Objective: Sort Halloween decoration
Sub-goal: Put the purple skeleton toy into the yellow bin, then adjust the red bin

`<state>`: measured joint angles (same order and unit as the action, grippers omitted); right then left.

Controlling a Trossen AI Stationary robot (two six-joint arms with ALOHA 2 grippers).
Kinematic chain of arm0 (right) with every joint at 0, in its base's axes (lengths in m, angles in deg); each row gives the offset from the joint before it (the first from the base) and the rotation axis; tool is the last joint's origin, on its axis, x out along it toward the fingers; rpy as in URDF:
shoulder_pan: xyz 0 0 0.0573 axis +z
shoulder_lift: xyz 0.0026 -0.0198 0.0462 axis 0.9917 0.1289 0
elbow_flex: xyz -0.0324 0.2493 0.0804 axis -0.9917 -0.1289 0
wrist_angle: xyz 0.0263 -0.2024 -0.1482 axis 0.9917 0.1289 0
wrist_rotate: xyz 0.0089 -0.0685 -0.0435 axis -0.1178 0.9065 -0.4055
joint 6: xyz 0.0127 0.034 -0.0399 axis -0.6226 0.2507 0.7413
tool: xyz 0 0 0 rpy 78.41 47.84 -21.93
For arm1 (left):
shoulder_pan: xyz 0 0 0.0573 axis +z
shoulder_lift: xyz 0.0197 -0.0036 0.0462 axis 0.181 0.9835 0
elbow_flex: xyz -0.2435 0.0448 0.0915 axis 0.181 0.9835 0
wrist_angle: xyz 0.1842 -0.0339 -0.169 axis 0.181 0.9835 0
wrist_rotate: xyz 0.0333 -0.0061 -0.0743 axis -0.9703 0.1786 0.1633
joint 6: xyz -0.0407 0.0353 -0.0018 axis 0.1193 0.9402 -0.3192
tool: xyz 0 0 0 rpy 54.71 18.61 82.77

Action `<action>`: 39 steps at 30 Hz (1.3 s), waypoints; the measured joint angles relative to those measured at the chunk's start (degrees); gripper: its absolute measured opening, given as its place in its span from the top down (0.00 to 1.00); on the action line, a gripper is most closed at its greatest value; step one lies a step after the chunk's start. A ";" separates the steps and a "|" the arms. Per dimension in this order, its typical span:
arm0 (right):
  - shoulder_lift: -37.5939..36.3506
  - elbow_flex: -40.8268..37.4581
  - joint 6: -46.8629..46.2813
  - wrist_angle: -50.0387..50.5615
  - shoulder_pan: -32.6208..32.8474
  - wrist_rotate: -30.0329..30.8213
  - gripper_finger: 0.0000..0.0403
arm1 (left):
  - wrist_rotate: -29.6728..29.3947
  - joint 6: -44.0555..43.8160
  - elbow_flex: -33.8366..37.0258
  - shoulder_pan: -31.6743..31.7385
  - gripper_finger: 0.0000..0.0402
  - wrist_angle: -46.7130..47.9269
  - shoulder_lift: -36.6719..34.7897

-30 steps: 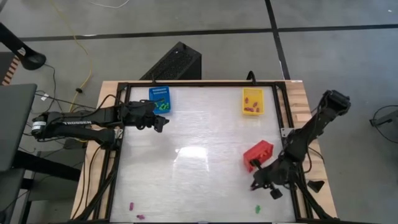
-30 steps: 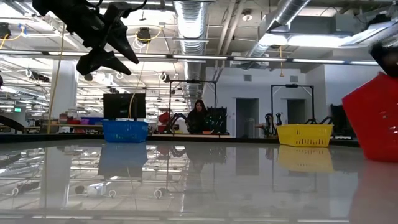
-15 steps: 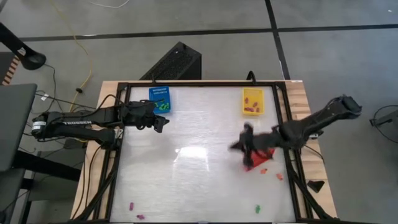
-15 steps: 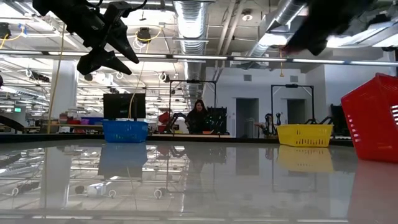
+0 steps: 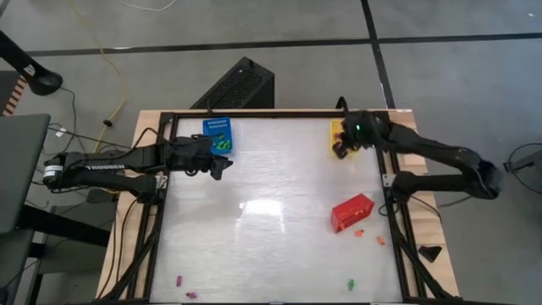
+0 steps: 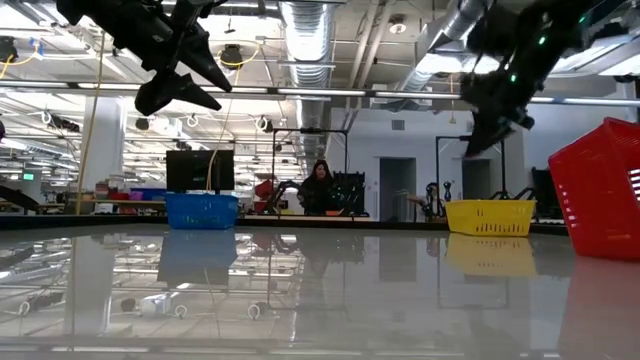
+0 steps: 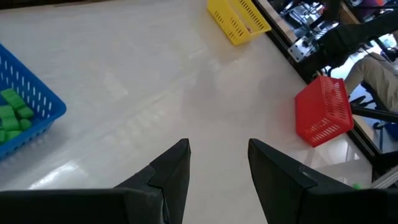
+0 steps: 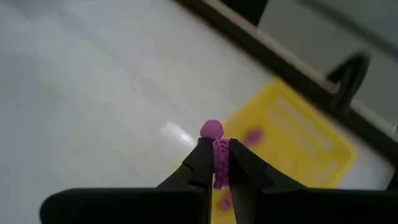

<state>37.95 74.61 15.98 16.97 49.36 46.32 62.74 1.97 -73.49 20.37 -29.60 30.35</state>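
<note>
Purple decoration piece pinched upright between the closed fingers of the right hand, held above the yellow basket at upper right of the high view. A release off the basket's edge could send it onto the table. Left hand, open and empty, waits beside the blue basket

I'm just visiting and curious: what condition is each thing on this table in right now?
Left end effector: open, empty, beside the blue basket.
Right end effector: shut on a purple piece, over the yellow basket.
Blue basket: holds green pieces.
Yellow basket: holds purple pieces.
Red basket: tipped on its side.
</note>
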 joint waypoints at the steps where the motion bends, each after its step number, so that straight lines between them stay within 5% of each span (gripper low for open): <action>1: 1.35 -0.02 0.64 0.37 -2.41 -1.63 0.86 | 0.00 0.00 0.00 0.01 0.62 -0.02 0.00; 7: 9.10 -0.02 3.07 -1.84 -10.47 -5.00 0.84 | 0.00 0.57 0.00 -0.01 0.62 -0.92 0.00; 14: 10.11 -0.02 2.64 -4.62 -12.28 -9.25 0.37 | 0.00 0.59 0.00 0.00 0.62 -1.03 0.00; 18: 6.39 -0.02 1.86 -2.33 -12.24 -9.12 0.29 | -0.02 1.50 0.00 0.01 0.62 -1.01 0.00; 25: -8.02 -0.02 -1.66 11.50 -7.19 -10.68 0.32 | -0.13 2.54 0.00 0.01 0.62 -1.01 0.00; 34: -37.25 -2.30 -26.40 20.08 16.98 -12.16 0.46 | -3.02 2.60 0.00 -0.01 0.62 -0.96 0.09; 39: -45.14 -2.66 -35.21 24.85 28.05 -10.68 0.58 | -3.71 3.04 0.00 -0.01 0.62 -0.98 0.09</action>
<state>-7.19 71.95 -19.23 41.82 77.41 35.65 59.04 5.01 -73.49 20.36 -30.58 30.43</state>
